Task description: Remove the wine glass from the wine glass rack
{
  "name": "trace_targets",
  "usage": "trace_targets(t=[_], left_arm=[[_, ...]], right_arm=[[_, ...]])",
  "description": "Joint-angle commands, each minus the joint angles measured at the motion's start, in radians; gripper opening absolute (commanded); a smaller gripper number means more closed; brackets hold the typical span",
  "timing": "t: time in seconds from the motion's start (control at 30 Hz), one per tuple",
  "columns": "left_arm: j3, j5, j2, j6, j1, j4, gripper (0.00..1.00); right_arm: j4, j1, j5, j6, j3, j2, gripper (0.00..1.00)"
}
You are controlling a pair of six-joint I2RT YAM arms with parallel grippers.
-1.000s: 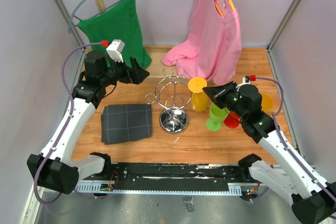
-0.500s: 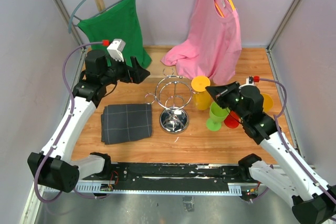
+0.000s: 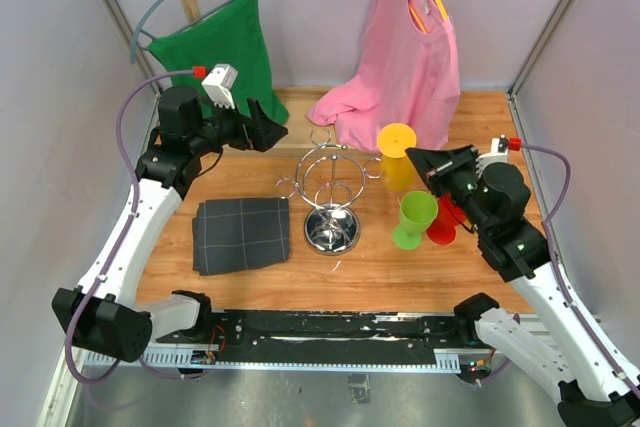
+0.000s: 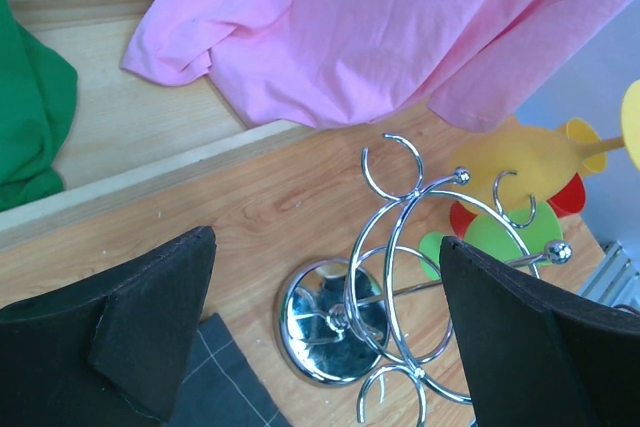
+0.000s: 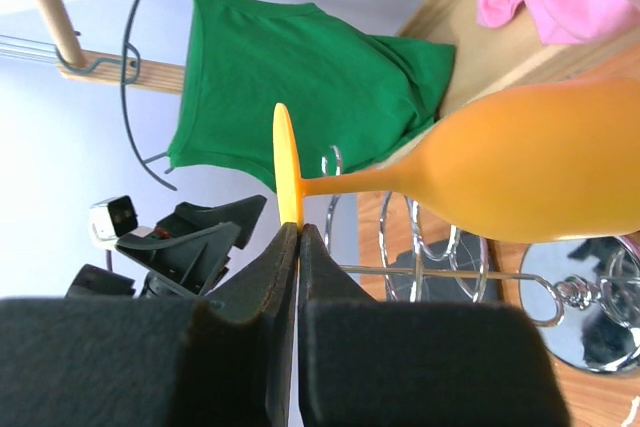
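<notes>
The left gripper [image 3: 268,127] is hovering with its jaws spread wide and holding nothing. Its wrist view is looking between both fingers [image 4: 150,332] down onto the wine glass rack [image 3: 330,187]. A dark cloth [image 3: 241,234] is lying on the table below and near this gripper, and a green shirt [image 3: 220,57] is hanging behind it.

The rack is standing upright ahead of the left gripper and just to the left of the right gripper [image 3: 412,154], and no glass is showing on its chrome loops.

The yellow wine glass [image 3: 399,162] is hanging foot-up in the right gripper. The fingers are pressing together on the rim of its disc foot [image 5: 285,177], and the bowl is extending away beyond the fingertips. The bowl is sitting just beside the nearest curled arm of the rack. It appears to be clear of the loops, though whether it is touching the wire cannot be told.

To do this step well, the right gripper should probably be drawing the glass away from the rack along the open side of the loop. The pinch on the thin foot should be holding firm, since the heavy bowl may be tending to swivel.

A green glass [image 3: 413,219] and a red glass [image 3: 445,225] are standing below the right gripper, so any lowering calls for care.
</notes>
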Motion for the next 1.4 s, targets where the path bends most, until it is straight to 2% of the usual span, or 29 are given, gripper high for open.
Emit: trace_targets(t=[0.0, 0.47, 0.63, 0.7, 0.77, 0.97, 1.13, 1.37], left_arm=[[0.042, 0.036, 0.006, -0.015, 0.009, 0.017, 0.99], [0.109, 0.129, -0.014, -0.078, 0.008, 0.03, 0.98], [0.114, 0.232, -0.023, -0.184, 0.007, 0.078, 0.98], [0.092, 0.315, -0.023, -0.29, 0.007, 0.149, 0.97], [0.062, 0.395, -0.015, -0.43, 0.008, 0.298, 0.96], [-0.014, 0.511, 0.046, -0.97, 0.007, 0.802, 0.96], [-0.021, 0.52, 0.091, -1.073, 0.007, 0.954, 0.96], [-0.009, 0.498, 0.203, -1.204, 0.008, 1.163, 0.96]], right_arm=[[-0.008, -0.038, 0.038, -0.032, 0.066, -0.02, 0.01], [-0.057, -0.037, 0.069, -0.104, 0.187, -0.067, 0.01], [-0.01, -0.037, 0.028, -0.123, 0.246, -0.066, 0.01], [0.042, -0.038, -0.021, -0.105, 0.266, -0.048, 0.01], [0.118, -0.037, -0.081, -0.078, 0.286, -0.012, 0.01], [0.381, -0.036, -0.267, -0.025, 0.384, 0.151, 0.01], [0.549, -0.036, -0.346, 0.015, 0.432, 0.247, 0.01], [0.706, -0.035, -0.364, 0.069, 0.368, 0.255, 0.01]])
